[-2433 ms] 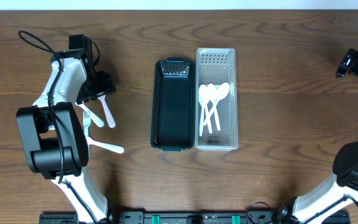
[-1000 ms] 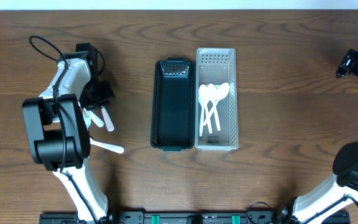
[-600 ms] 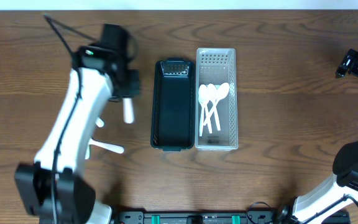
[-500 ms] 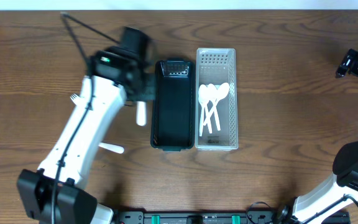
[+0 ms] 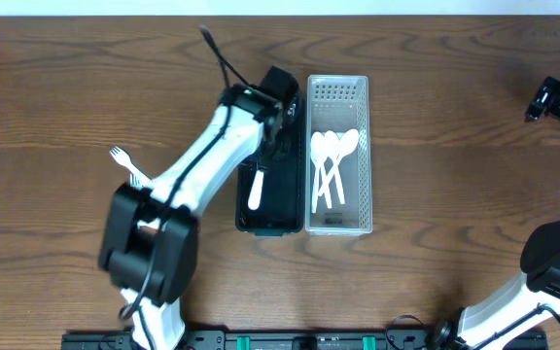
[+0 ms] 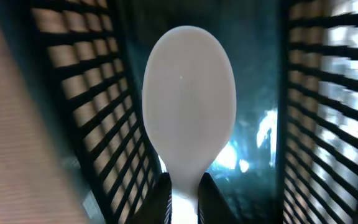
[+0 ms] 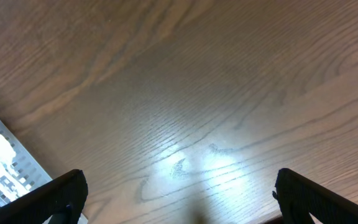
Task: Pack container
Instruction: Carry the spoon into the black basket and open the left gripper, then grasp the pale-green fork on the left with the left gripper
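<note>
The left gripper (image 5: 262, 156) has been swung from the left side of the table (image 5: 436, 272) across to the dark bin (image 5: 282, 209), and the spoon (image 5: 254, 188) has been carried with it. The spoon is clamped at its neck between the fingers (image 6: 165, 202) and is held between the bin's slatted walls with its bowl pointing away from the wrist. Whether the floor is touched cannot be told. The clear bin (image 5: 338, 92) is set against the dark bin's right side, with white spoons (image 5: 331, 156) lying in it. A fork (image 5: 124, 165) is left on the wood, well apart to the left. The right gripper (image 5: 555, 97) is parked at the far right edge, its fingertips (image 7: 61, 193) spread wide over bare table.
</note>
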Motion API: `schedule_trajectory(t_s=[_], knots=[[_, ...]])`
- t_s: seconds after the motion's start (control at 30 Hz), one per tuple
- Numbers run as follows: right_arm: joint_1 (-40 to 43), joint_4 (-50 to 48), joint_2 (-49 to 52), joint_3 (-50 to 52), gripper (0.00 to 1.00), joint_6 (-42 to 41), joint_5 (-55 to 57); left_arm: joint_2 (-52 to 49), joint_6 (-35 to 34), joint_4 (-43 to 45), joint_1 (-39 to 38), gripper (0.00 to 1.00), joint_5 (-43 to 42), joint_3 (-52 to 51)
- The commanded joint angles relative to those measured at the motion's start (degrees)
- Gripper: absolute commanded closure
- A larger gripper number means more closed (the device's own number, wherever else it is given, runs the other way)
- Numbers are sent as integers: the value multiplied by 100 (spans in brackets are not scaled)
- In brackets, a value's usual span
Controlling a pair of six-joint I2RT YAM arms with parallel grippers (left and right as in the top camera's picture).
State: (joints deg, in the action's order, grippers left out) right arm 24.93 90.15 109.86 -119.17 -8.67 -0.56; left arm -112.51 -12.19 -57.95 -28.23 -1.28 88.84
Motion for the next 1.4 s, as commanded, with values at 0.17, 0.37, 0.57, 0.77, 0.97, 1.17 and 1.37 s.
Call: schedule_trajectory(t_s=[0.17,0.37,0.57,0.77,0.97,1.17,1.37], knots=[[-20,7,-13,26,1,61,-57,-326,136,52,17,48,31,2],[-20,4,-13,26,1,61,-57,66,535,-66,15,39,101,146],[-20,-11,-13,26,1,61,-55,1110,614,-549,31,39,632,496],[-20,-15,-13,26,1,61,-55,2376,-37,-761,625,21,1342,494],[-20,4,-13,26,1,61,-57,2667,-459,-1185,2262,13,1250,487],[-20,42,-13,26,1,61,-55,2151,590,-1222,3777,12,446,385],[-20,44,-13,26,1,63,-52,1408,1628,-1261,4583,12,168,-11]])
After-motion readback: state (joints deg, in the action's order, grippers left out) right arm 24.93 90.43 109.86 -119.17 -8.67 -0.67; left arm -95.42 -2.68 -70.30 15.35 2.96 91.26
